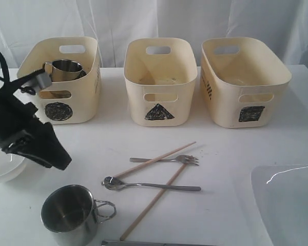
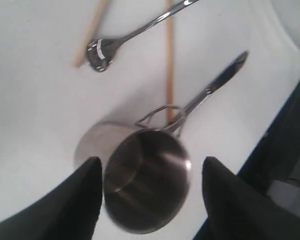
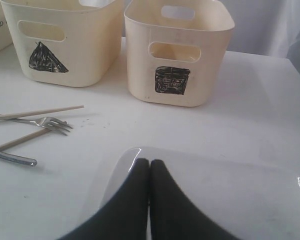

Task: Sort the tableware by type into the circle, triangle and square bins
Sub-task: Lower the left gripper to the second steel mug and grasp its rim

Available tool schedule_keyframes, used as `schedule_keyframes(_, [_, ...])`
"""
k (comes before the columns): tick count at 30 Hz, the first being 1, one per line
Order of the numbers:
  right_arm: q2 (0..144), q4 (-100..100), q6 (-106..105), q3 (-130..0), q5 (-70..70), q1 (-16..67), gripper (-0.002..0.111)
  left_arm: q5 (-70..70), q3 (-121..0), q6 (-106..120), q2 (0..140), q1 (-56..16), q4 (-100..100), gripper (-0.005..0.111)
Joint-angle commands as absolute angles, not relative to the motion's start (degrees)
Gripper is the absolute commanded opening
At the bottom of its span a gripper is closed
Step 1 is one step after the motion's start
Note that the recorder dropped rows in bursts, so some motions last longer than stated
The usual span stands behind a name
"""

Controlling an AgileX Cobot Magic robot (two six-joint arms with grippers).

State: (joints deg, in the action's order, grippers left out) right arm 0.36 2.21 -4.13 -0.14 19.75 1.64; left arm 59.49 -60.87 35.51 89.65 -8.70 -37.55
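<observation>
White table [image 1: 246, 148] | right-wrist view alone: right pincer [image 3: 149, 161] closed, above plate [image 3: 230, 195]

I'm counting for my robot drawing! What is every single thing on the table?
table: one, white
circle bin, triangle bin, square bin: three, cream, back row
bin mug: one, steel, inside circle bin
front mug: one, steel, on table
bowl: one, white, table's edge, partly hidden
fork: one, steel, mid-table
spoon: one, steel, mid-table
chopsticks: two, wooden, one across fork, one across spoon
unclear utensil: one, steel, beside front mug
plate: one, white, front corner
left end effector: one, black, open above front mug
right end effector: one, black, shut above plate
</observation>
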Motion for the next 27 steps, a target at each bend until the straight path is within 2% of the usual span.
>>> schedule_keyframes(1, [0.0,2.1,-4.1,0.0,19.6,1.3,0.000,58.3,-58.6,36.5,89.4,-8.7,-30.9,0.064])
schedule_keyframes(8, [0.0,2.1,-4.1,0.0,19.6,1.3,0.000,50.6,-53.9,36.5,89.4,-8.7,-31.1,0.064])
schedule_keyframes(27, [0.0,2.1,-4.1,0.0,19.6,1.3,0.000,42.9,-46.8,36.2,89.4,-8.7,-34.9,0.064])
